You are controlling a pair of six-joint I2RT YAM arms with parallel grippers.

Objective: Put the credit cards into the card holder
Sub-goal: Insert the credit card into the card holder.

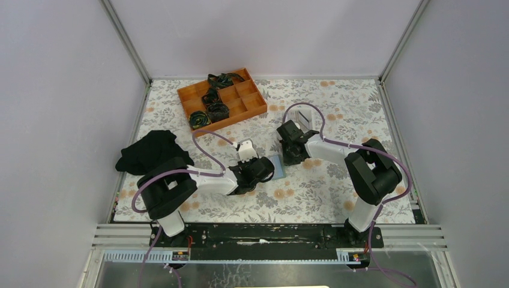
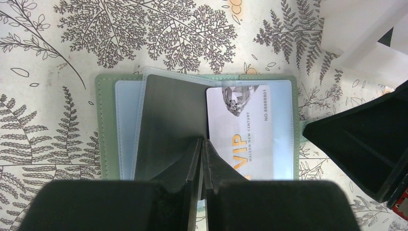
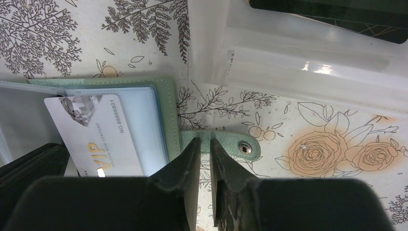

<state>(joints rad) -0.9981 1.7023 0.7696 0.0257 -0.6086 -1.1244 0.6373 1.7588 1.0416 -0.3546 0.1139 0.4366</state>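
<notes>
Left arm (image 1: 168, 193), right arm (image 1: 372, 174): white shell links, bulky matte-black joint housings, purple cables (image 1: 204, 173) trailing alongside. Left pincer (image 2: 202, 142), right pincer (image 3: 205, 142): black wedge-shaped fingers, matte, tapering to blunt tips.

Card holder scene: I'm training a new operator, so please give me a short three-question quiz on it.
1. True or false: the card holder lies closed on the table.
2. Which word is printed in gold on the white card? A) VIP B) GOLD C) BANK
3. Which gripper has its fingertips at the snap strap?

Key:
1. False. It lies open, with its clear sleeves showing.
2. A
3. The right gripper.
</notes>
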